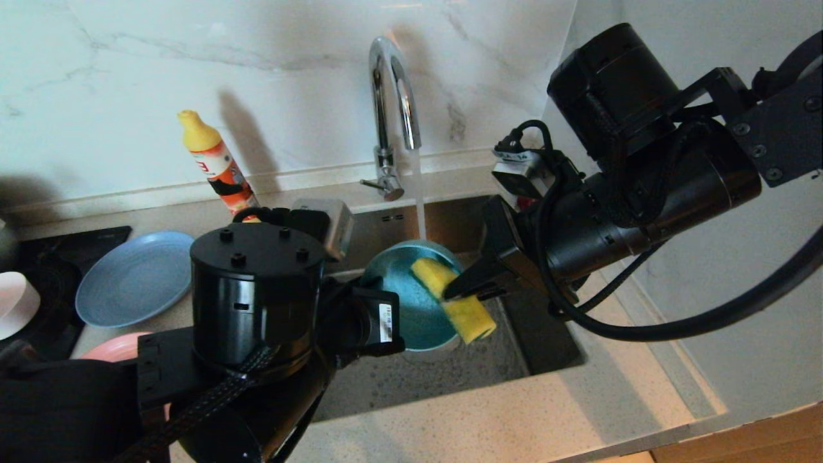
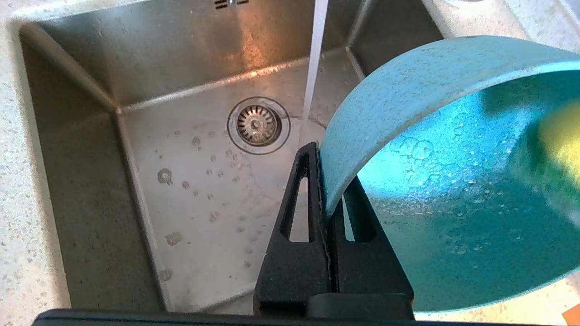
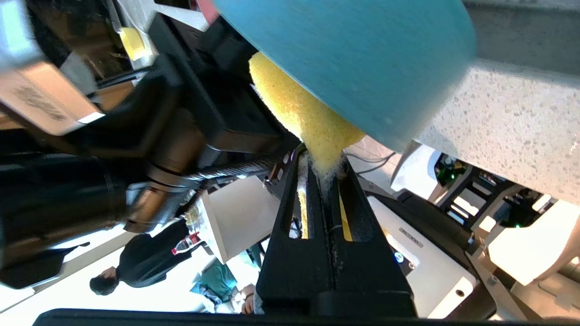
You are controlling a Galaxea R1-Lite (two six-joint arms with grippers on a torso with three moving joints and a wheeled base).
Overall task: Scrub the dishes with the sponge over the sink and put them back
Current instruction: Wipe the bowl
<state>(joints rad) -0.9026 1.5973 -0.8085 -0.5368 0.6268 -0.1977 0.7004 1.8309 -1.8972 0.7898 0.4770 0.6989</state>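
Observation:
The teal bowl [image 1: 411, 308] [image 2: 453, 203] [image 3: 362, 59] hangs tilted over the sink [image 1: 488, 360] [image 2: 181, 181]. My left gripper [image 2: 328, 181] is shut on its rim; in the head view its fingers are hidden behind the wrist. My right gripper [image 1: 450, 292] [image 3: 322, 165] is shut on the yellow sponge [image 1: 453, 299] [image 3: 299, 108], which lies across the bowl's wet, soapy inside with one end past the rim. On the counter to the left lie a blue-grey plate [image 1: 132, 276], part of a pink plate [image 1: 116, 347] and a pale bowl [image 1: 16, 302].
The tap [image 1: 389, 116] runs a thin stream of water [image 1: 421, 206] into the sink just behind the bowl. An orange-and-yellow soap bottle [image 1: 215, 164] stands by the marble wall. The strainer drain [image 2: 258, 124] sits mid-basin. A dark hob [image 1: 58, 251] is at far left.

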